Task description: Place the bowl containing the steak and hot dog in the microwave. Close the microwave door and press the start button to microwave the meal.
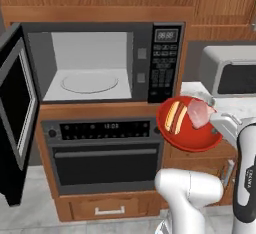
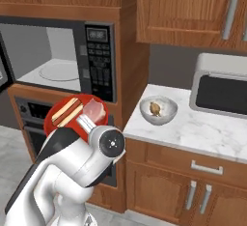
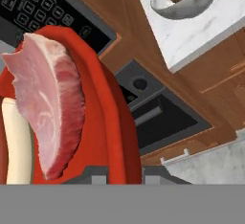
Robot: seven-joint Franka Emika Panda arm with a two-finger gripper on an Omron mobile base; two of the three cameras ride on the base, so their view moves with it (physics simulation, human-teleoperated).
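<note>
Pinched at its near rim, the wide, shallow red bowl (image 3: 103, 122) is held by the gripper (image 3: 122, 174), whose dark fingers (image 3: 98, 173) stand narrow, one either side of the rim wall. Inside the bowl in the hand view, the flat pink slab of steak (image 3: 48, 103) leans against the wall, with the pale tan bun of the hot dog (image 3: 16, 141) at its 8 o'clock. From the left base view the bowl (image 1: 192, 139) hangs in the air, tilted, at about 4 o'clock from the large black microwave (image 1: 165, 58) and just below its dark keypad panel, well outside the white cavity; steak (image 1: 200, 112) and hot dog (image 1: 175, 117) both sit in it. The wide glossy black microwave door (image 1: 17, 113) stands swung open at 9 o'clock, and the round glass turntable (image 1: 89, 83) lies bare. Over at 3 o'clock on the marble worktop (image 2: 193, 128) rests a pale grey bowl holding a brown lump (image 2: 155, 108). By my reading the carry is under way and the placing is not yet done; the next move calls for lifting the bowl toward 10 o'clock, levelling it so the meal does not slide, and passing it over the cavity's sill onto the turntable. Door and start button come afterwards.
</note>
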